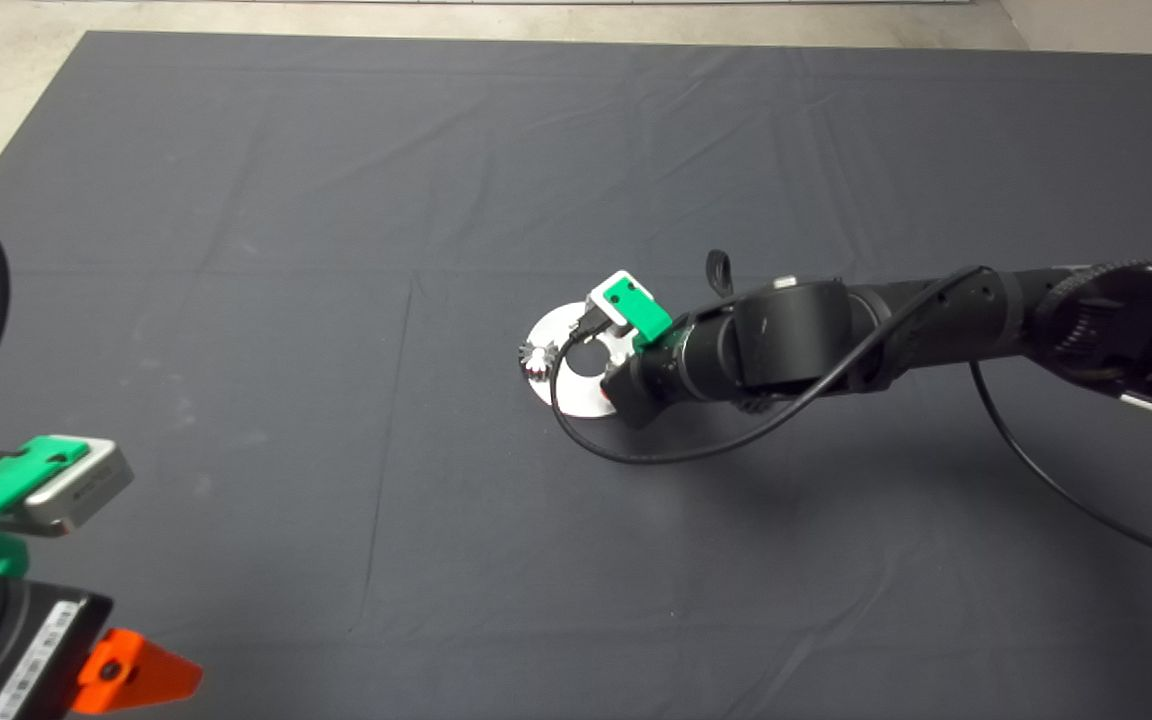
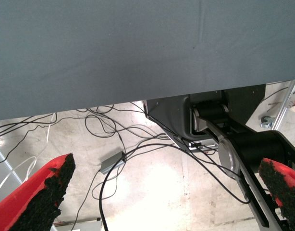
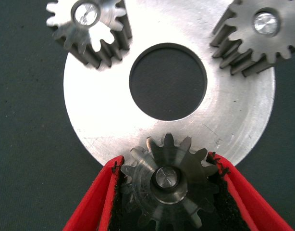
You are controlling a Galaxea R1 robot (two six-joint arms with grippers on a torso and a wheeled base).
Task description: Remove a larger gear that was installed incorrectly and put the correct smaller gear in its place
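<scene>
In the right wrist view a round steel plate (image 3: pixel 94 115) with a centre hole carries three steel gears on pins. My right gripper (image 3: pixel 169 192) is shut on the nearest gear (image 3: pixel 169 166), with a pad touching its teeth on each side. Two more gears (image 3: pixel 87 29) (image 3: pixel 255 33) stand at the plate's far rim, the second looking slightly wider. Which one is the larger gear I cannot tell, and no loose smaller gear shows. From above, the right gripper (image 1: pixel 608 352) covers the right part of the plate (image 1: pixel 576 400), and one gear (image 1: pixel 536 356) shows at its left edge.
The left gripper (image 1: pixel 111 670) is parked at the mat's lower left corner. Its wrist view shows the mat's underside edge, floor cables and the robot's base. A black cable (image 1: pixel 636 455) from the right wrist camera loops over the plate.
</scene>
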